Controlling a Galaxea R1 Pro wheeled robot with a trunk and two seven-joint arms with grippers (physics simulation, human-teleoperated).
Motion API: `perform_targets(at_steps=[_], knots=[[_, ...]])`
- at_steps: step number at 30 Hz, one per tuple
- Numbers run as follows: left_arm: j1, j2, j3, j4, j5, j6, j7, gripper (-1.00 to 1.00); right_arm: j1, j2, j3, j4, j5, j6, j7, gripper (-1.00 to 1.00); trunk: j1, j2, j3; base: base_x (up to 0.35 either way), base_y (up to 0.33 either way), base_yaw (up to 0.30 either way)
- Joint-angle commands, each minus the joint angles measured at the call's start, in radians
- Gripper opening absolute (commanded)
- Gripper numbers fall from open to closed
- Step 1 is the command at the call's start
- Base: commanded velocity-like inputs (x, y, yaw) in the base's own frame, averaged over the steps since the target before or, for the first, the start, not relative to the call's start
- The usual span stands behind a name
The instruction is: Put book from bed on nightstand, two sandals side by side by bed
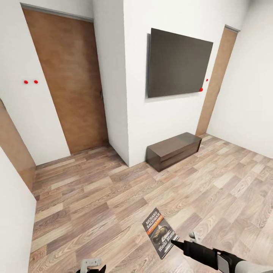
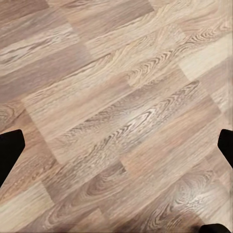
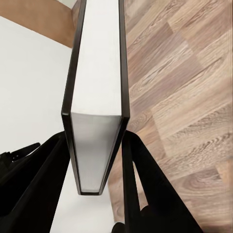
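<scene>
The book cover reads "RICHARD BACHMAN" in white at its top; an orange strip is too blurred to read, and the lower white title reads "Wielki Marsz".

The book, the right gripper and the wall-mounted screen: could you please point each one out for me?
book (image 1: pixel 159 232): head view, middle of its front cover.
right gripper (image 1: pixel 175 242): head view, tip at the book's edge.
wall-mounted screen (image 1: pixel 177 62): head view, centre of dark panel.

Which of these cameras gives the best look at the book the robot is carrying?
The head view: the book shows its whole front cover with the author's name, held by the right pincer above the wood floor. The right wrist view sees the book edge-on, its white pages between the fingers.
</scene>
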Motion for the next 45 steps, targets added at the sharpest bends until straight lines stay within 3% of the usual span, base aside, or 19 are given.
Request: perform_targets(at_steps=[1,11,36,45], knots=[[-0.001,0.000,0.008,0.001,-0.006,-0.003,-0.004,1.00,-0.002,0.000,0.004,0.003,-0.011,0.002,0.004,-1.00,0.000,-0.002,-0.002,0.000,0.000,-0.282],[-0.001,-0.002,0.008,0.001,-0.006,-0.003,-0.004,1.00,-0.002,0.000,0.004,0.003,-0.011,0.002,0.004,-1.00,0.000,-0.002,-0.002,0.054,0.000,-0.230],[-0.001,-0.005,0.008,0.001,-0.006,-0.003,-0.004,1.00,-0.002,0.002,0.003,0.003,-0.011,0.002,0.003,-1.00,0.000,-0.002,-0.002,0.325,0.000,-0.008],[-0.001,-0.005,0.008,0.001,-0.006,-0.003,-0.004,1.00,-0.002,0.002,0.003,0.003,-0.011,0.001,0.002,-1.00,0.000,-0.002,-0.002,0.119,0.000,-0.233]])
